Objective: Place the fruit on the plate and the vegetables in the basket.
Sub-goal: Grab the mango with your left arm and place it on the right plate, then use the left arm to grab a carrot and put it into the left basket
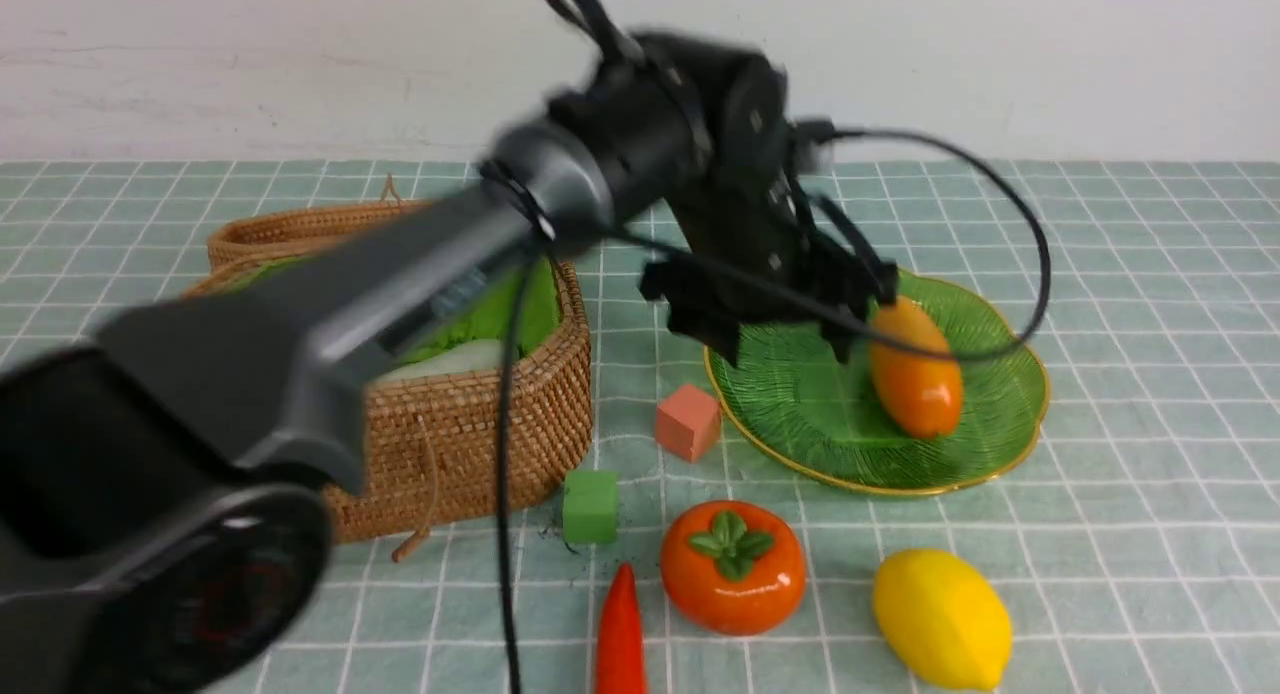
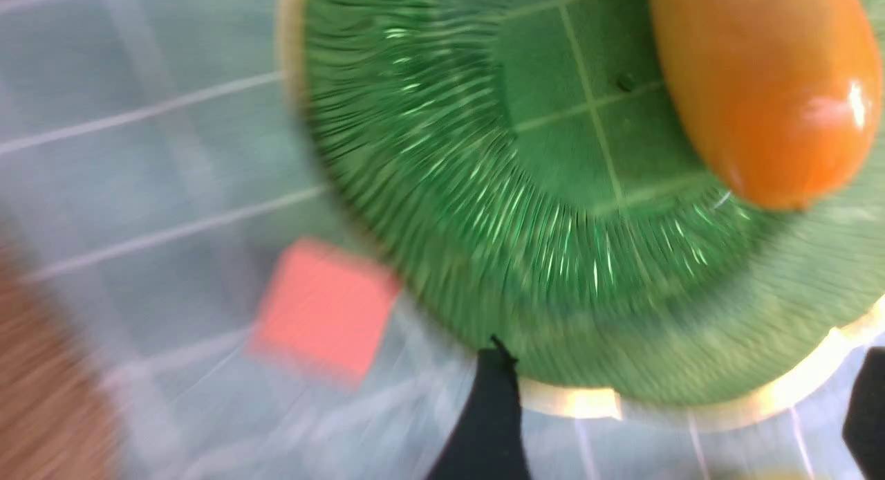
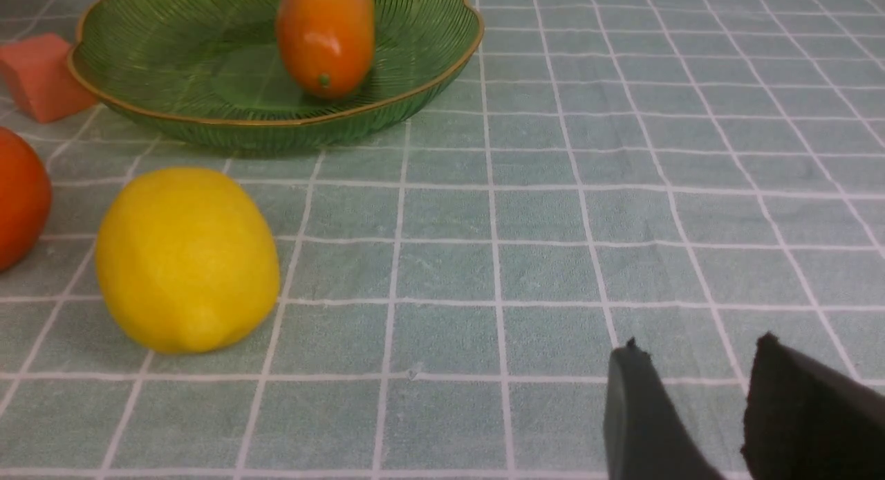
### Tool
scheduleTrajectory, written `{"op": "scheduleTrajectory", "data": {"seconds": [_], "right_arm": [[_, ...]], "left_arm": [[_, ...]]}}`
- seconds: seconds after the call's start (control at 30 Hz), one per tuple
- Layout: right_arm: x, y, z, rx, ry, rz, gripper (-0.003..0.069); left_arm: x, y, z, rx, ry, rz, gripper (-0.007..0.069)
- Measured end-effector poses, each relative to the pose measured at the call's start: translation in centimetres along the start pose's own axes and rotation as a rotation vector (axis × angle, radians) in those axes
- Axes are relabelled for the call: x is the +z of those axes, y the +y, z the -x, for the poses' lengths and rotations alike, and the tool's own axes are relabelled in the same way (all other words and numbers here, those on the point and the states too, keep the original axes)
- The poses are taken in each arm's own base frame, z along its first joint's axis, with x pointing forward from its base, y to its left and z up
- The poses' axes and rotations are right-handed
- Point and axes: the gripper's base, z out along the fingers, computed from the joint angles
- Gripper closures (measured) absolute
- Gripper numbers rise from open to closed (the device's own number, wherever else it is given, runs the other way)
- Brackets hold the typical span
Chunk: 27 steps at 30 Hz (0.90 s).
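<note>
Got the mango (image 1: pixel 915 369) lying on the green glass plate (image 1: pixel 800 414) already, plus what looks like the white radish (image 1: pixel 450 359) in the wicker basket (image 1: pixel 470 424). Left to move off the cloth (image 1: pixel 1120 534): persimmon (image 1: pixel 733 566), lemon (image 1: pixel 942 616), red chili (image 1: pixel 620 629). Left gripper (image 1: pixel 785 339) reaching over the plate beside the mango, jaws wide and empty. Right gripper (image 3: pixel 698 355) low near the lemon, slightly parted, holding nothing.

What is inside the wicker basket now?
Inside the basket, green lining and part of a white radish show. The left arm covers much of the inside, so anything else is hidden.
</note>
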Motion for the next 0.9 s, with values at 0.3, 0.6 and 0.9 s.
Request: {"op": "scheduleTrajectory", "data": {"seconds": [0.3, 0.6, 0.9], "right_arm": [[0.0, 0.0, 0.0, 0.000, 0.000, 0.000, 0.0419], [0.0, 0.0, 0.0, 0.000, 0.000, 0.000, 0.0419], [0.0, 0.0, 0.0, -0.003, 0.000, -0.001, 0.0419]], "left_arm": [[-10.1, 1.0, -6.3, 0.081, 0.085, 0.069, 0.0100], [-4.3, 3.4, -14.9, -0.078, 0.319, 0.168, 0.0104], [2.3, 4.4, -16.8, -0.117, 0.358, 0.178, 0.0104]]}}
